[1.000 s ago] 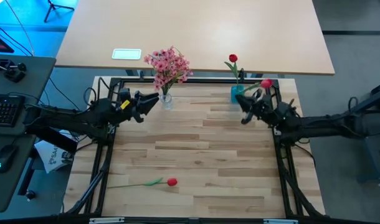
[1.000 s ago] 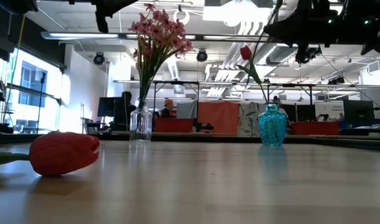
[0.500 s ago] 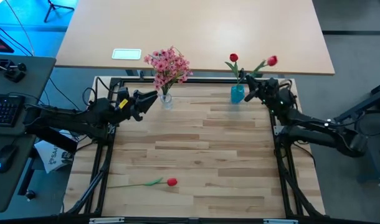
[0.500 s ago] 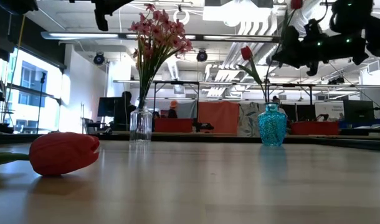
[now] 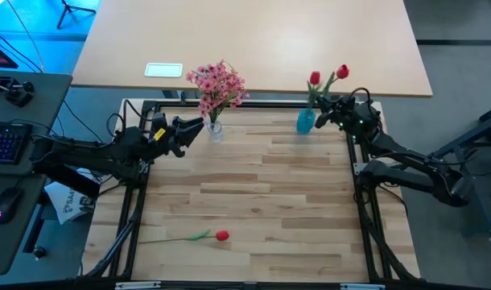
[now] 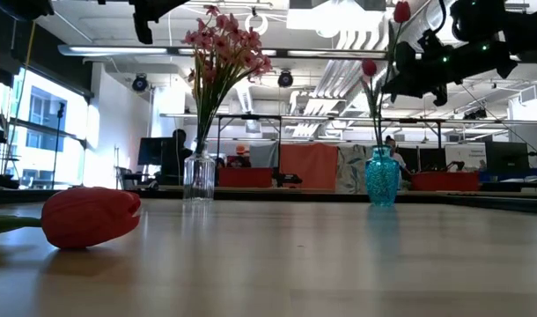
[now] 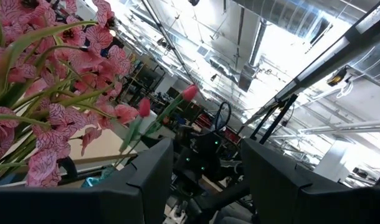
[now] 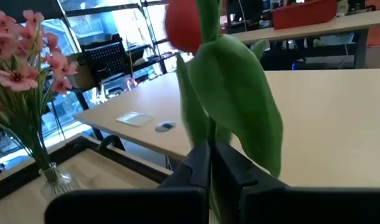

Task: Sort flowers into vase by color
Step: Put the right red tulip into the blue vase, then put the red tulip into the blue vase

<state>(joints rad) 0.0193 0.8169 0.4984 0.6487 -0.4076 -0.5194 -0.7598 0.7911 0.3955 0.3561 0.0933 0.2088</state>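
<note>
My right gripper (image 5: pixel 329 113) is shut on a red tulip whose bloom (image 5: pixel 343 72) stands above the blue vase (image 5: pixel 306 121) at the table's far right. A second red tulip (image 5: pixel 314 78) stands in that vase by its stem. The pink sprays (image 5: pixel 217 84) stand in a clear vase (image 6: pixel 199 176) at the far left. My left gripper (image 5: pixel 194 127) hovers open just left of the clear vase, touching nothing. A third red tulip (image 5: pixel 221 236) lies flat on the table near the near edge, stem pointing left. My right gripper pinches the tulip's green stem (image 8: pixel 210 144) between its two fingers, below the bloom and beside a broad leaf (image 8: pixel 240 106). The fingers come about level from the table's right, across the stem. The tulip stands nearly upright, bloom (image 6: pixel 400 11) above the fingers; where its lower end sits is hidden.
A black metal frame (image 5: pixel 229 105) borders the wooden table top. Behind it stands a pale desk carrying a small white card (image 5: pixel 163 70). A keyboard and mouse sit off the table's left. The middle of the table (image 5: pixel 253 181) is bare wood.
My right gripper has moved toward the far edge and up to the blue vase, tipping its tulip from slanting to nearly upright. The tulip standing in the vase has shifted to the right. My left arm has kept still.
</note>
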